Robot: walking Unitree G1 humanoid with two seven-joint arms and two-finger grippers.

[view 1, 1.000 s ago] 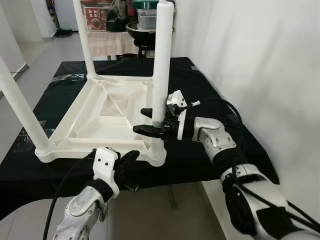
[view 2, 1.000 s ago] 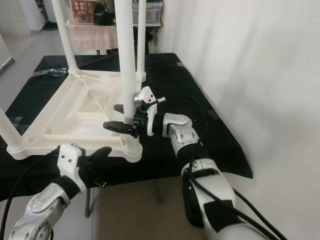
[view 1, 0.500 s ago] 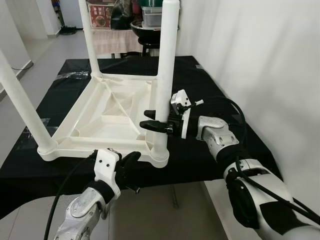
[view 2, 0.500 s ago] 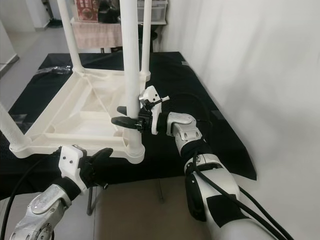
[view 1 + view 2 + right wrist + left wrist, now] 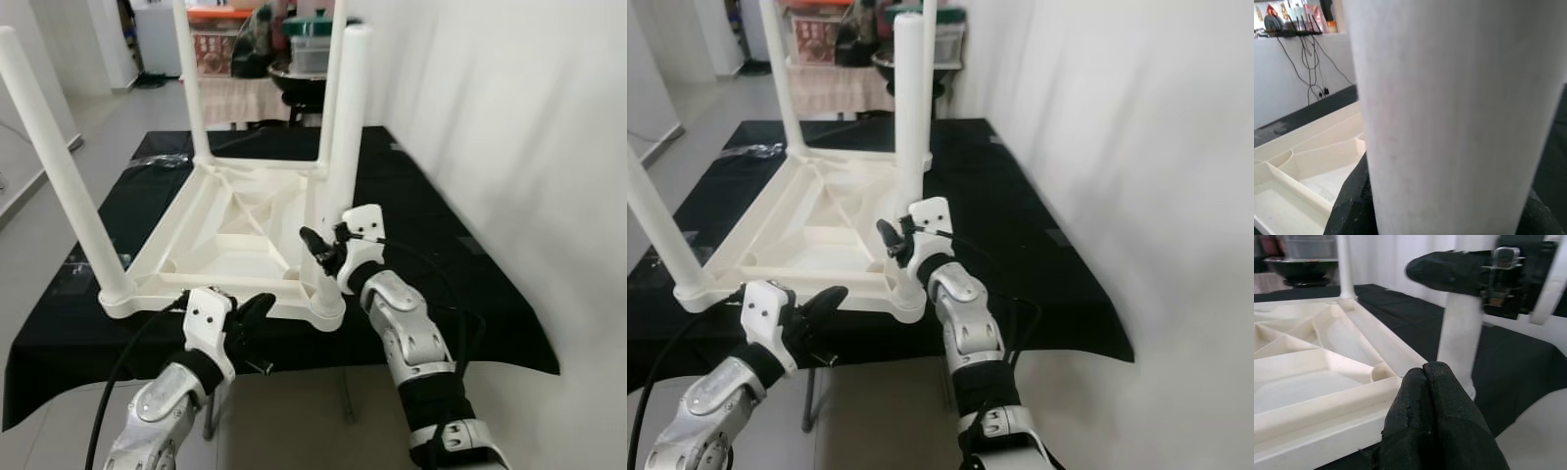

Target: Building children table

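A white plastic children's table (image 5: 225,225) lies upside down on a black-covered tabletop (image 5: 441,255), its legs pointing up. My right gripper (image 5: 318,250) is at the lower part of the near right leg (image 5: 345,127). In the right wrist view that leg (image 5: 1459,98) stands between the black fingers (image 5: 1349,200), which close on it. My left gripper (image 5: 257,311) hovers just in front of the upturned table's near rim, a little below it. It is shut and empty, its fingers (image 5: 1435,421) pressed together.
A white wall (image 5: 509,147) runs close along the right side. Behind the tabletop stands a stall with pots and boxes (image 5: 304,69). Grey floor (image 5: 39,196) opens to the left. The black tabletop's front edge (image 5: 294,357) is right before me.
The view has shifted back and up. My right forearm now comes at the leg from the front instead of from the right, and its gripper stays on the leg. The left gripper has not moved.
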